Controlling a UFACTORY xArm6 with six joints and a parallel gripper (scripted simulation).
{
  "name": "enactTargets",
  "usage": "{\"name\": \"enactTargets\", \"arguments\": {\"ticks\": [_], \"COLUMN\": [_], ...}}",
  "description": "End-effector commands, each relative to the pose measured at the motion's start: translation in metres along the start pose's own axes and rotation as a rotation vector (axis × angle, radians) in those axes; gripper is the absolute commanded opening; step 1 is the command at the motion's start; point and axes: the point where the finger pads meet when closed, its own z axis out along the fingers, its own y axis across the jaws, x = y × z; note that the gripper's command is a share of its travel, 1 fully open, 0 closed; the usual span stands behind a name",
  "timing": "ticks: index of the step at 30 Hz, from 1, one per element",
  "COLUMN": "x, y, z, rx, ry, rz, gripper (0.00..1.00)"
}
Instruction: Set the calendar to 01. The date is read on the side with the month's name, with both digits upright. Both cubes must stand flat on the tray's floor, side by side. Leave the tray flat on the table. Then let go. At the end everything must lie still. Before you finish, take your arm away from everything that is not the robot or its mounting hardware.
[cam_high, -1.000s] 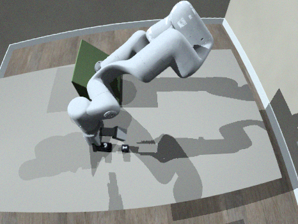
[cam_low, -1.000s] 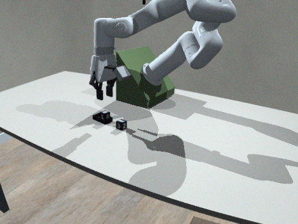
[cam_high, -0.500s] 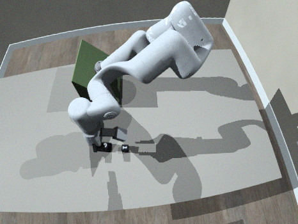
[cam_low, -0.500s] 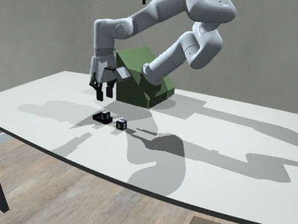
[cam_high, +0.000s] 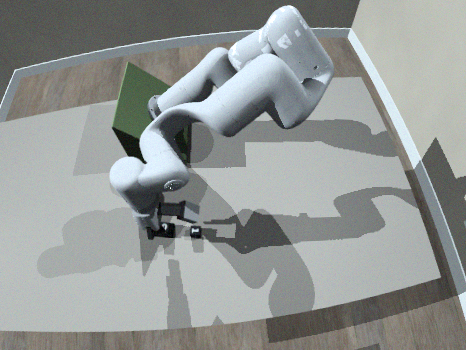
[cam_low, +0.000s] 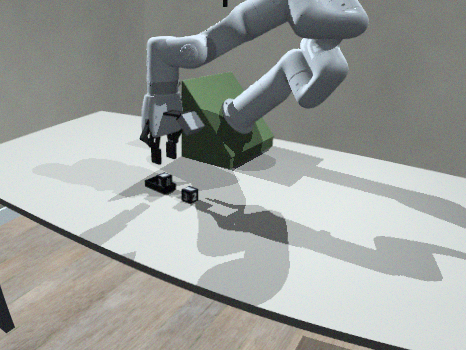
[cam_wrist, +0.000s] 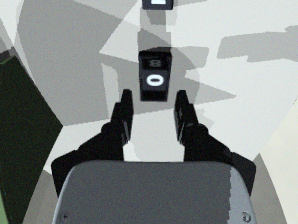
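Observation:
The small black tray lies on the table, with no month's name readable. One dark cube stands in it, a white 0 on top in the wrist view and a dim, unclear digit on an adjoining face. The other dark cube stands on the table just off the tray's end, cut by the wrist view's top edge. A side looks like 2 in the exterior view; its top digit is unclear. My gripper is partly open, empty, above the tray.
A large green block carries the arm's base, behind the tray. The pale table carries broad arm shadows. Its dark front edge is well away from the tray.

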Motion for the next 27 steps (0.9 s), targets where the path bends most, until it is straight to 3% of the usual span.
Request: {"name": "enactTargets", "arguments": {"ticks": [1,27], "x": [0.0,0.0], "y": [0.001,0.002], "z": [0.006,0.029], "rx": [-0.003,-0.003], "ry": [-0.001,-0.001], "rz": [-0.001,-0.001], "gripper": [0.47,0.47]}}
